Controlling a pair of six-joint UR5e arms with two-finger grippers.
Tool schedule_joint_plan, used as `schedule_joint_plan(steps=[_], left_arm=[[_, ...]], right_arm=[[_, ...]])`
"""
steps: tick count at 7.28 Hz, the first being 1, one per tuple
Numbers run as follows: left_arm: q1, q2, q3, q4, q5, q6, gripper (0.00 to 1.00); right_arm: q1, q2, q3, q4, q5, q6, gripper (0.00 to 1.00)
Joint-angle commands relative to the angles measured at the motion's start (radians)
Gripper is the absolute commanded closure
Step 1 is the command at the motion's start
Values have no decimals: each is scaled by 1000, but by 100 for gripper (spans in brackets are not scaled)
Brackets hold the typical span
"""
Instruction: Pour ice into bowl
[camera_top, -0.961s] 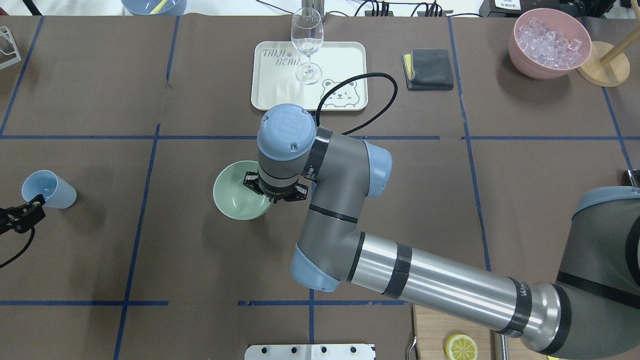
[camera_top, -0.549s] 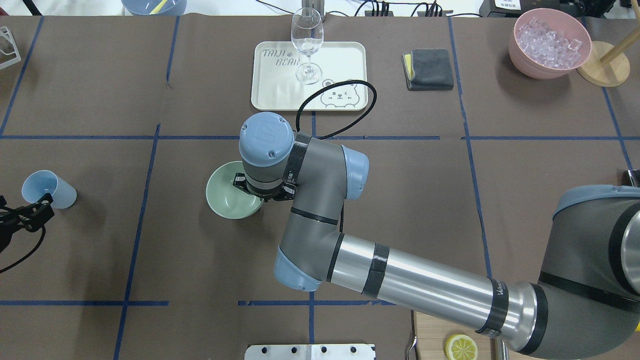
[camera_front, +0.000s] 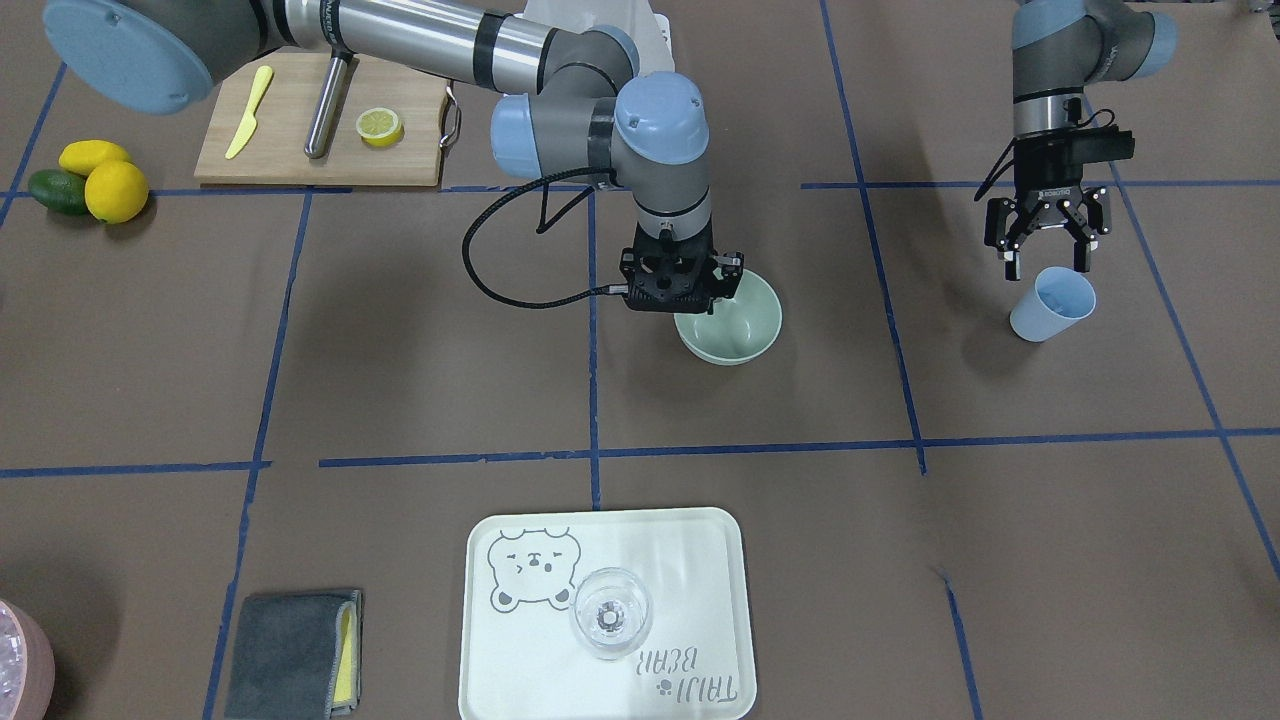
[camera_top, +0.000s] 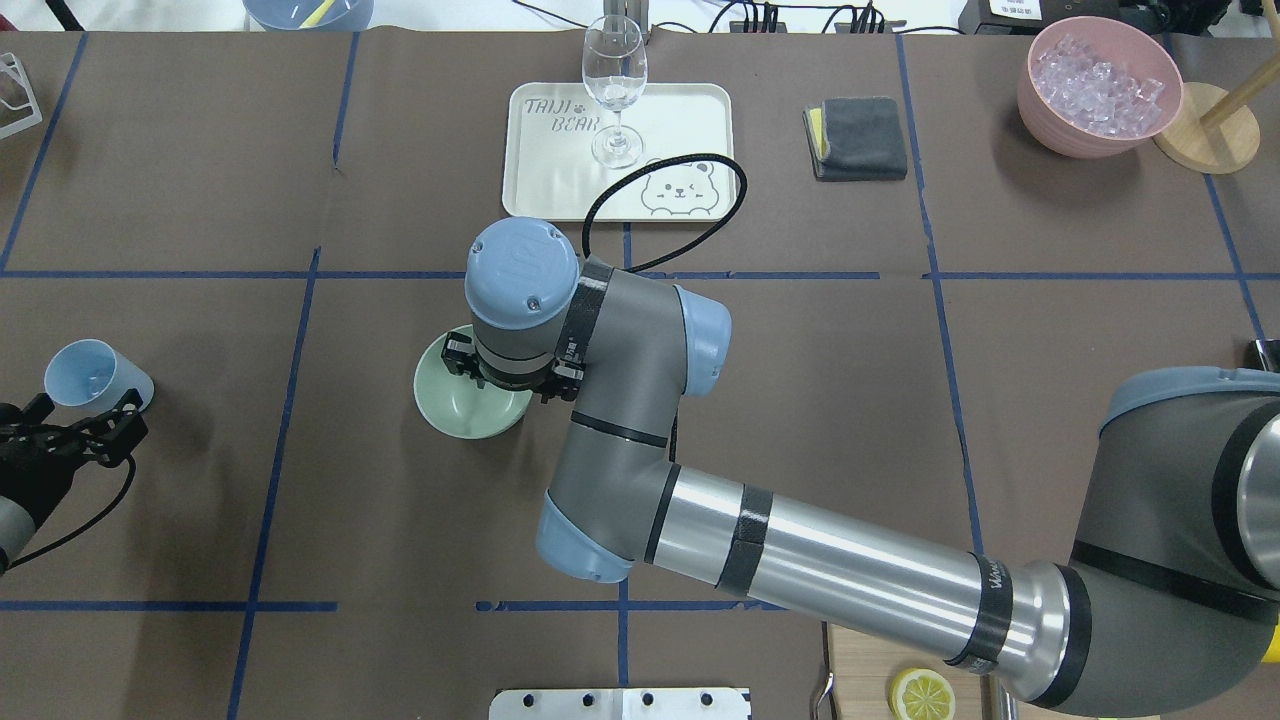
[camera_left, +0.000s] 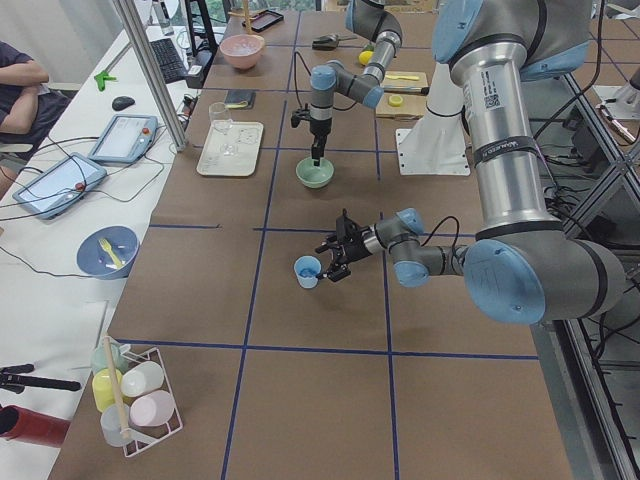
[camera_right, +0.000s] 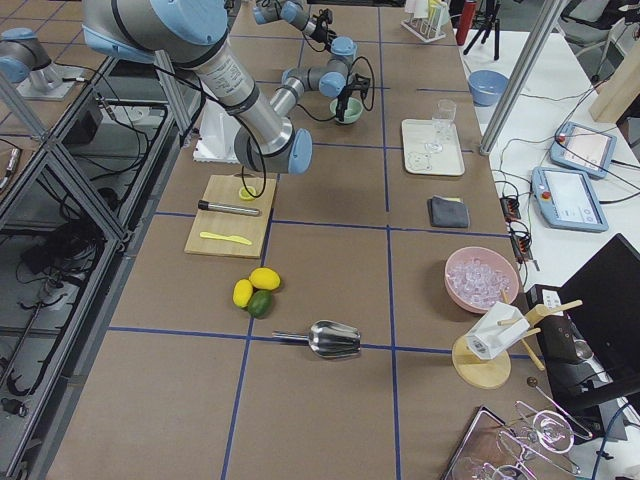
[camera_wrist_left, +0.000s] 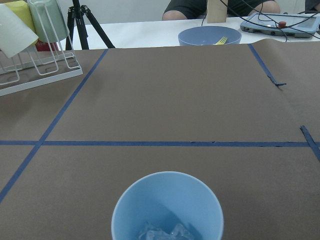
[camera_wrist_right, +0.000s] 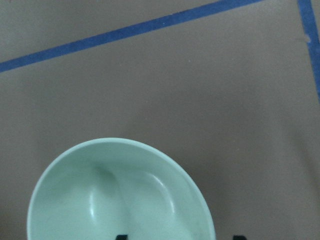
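**Figure: Ice resting in the blue cup, one gripper at each vessel**

The bowl (camera_front: 735, 322) stands upright near the middle of the brown counter (camera_front: 400, 380), just beside a blue tape line. The right gripper (camera_front: 688, 300) points straight down at the side of the bowl's rim that faces the robot's right. In the right wrist view its jaws stand apart with the rim between them. One dark fingertip (camera_wrist_right: 120, 237) is inside the bowl and the other outside. Whether either tip presses the wall cannot be told.

The ice (camera_wrist_left: 165, 232) lies as a few clear cubes at the bottom of the blue cup (camera_front: 1052, 305). The cup stands upright on the robot's left side of the counter, well apart from the bowl. The left gripper (camera_front: 1045, 268) hangs just beside the cup on the robot's side, with its jaws spread wide. The cup is in front of them rather than between them. Contact between a fingertip and the cup's rim cannot be judged.

Across the counter from the robot, a pale tray (camera_front: 700, 545) with a printed bear carries a wine glass (camera_front: 610, 612). A folded grey cloth (camera_front: 285, 650) lies near the tray. A wooden cutting board (camera_front: 290, 155) by the robot's right arm carries a lemon half (camera_front: 380, 125).
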Motion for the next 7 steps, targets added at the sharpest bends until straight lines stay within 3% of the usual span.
schedule_joint_plan(steps=[1, 4, 7], left_arm=[[8, -13, 54, -2, 29, -34, 1], [7, -74, 117, -8, 52, -39, 1], [7, -104, 153, -8, 65, -41, 1]], right_arm=[[23, 16, 5, -4, 8, -10, 0], [52, 17, 43, -34, 18, -14, 0], [79, 10, 184, -282, 31, -136, 0]])
